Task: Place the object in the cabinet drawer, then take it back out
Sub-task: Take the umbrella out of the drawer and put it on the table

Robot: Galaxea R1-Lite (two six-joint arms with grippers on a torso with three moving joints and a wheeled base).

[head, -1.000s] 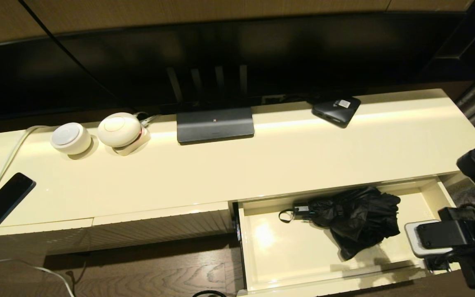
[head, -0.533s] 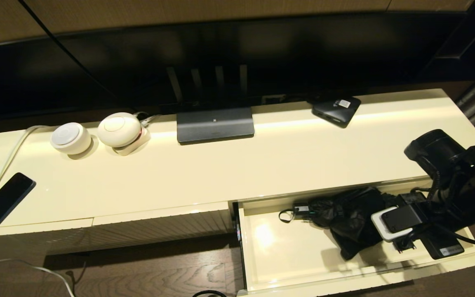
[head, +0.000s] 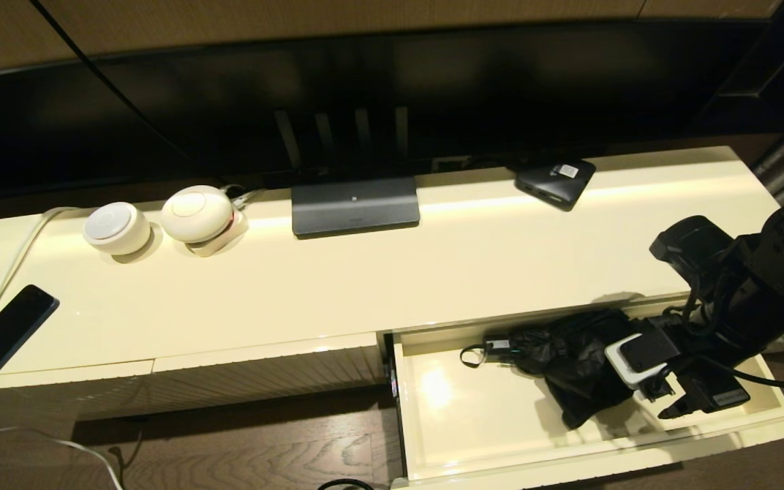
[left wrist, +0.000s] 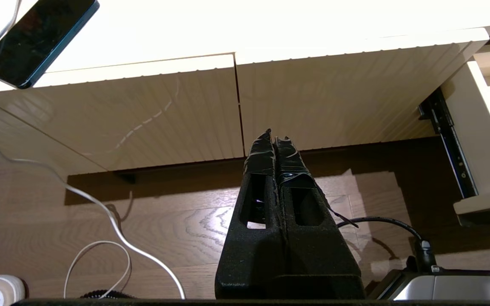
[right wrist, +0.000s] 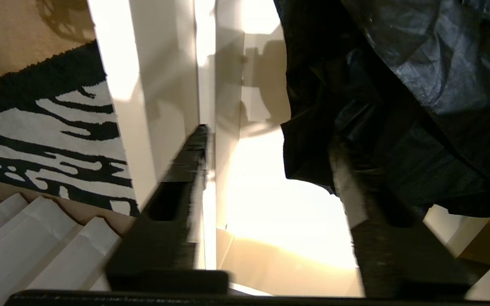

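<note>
With the umbrella (head: 569, 357) already lying in the open drawer (head: 474, 435), the right gripper (right wrist: 266, 170) is straddling its fabric, jaws spread, not yet gripping.

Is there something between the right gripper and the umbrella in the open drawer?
Nothing visible. The right gripper is inside the open drawer, fingers spread, one already beside the umbrella fabric. No other item lies in the drawer.
</note>
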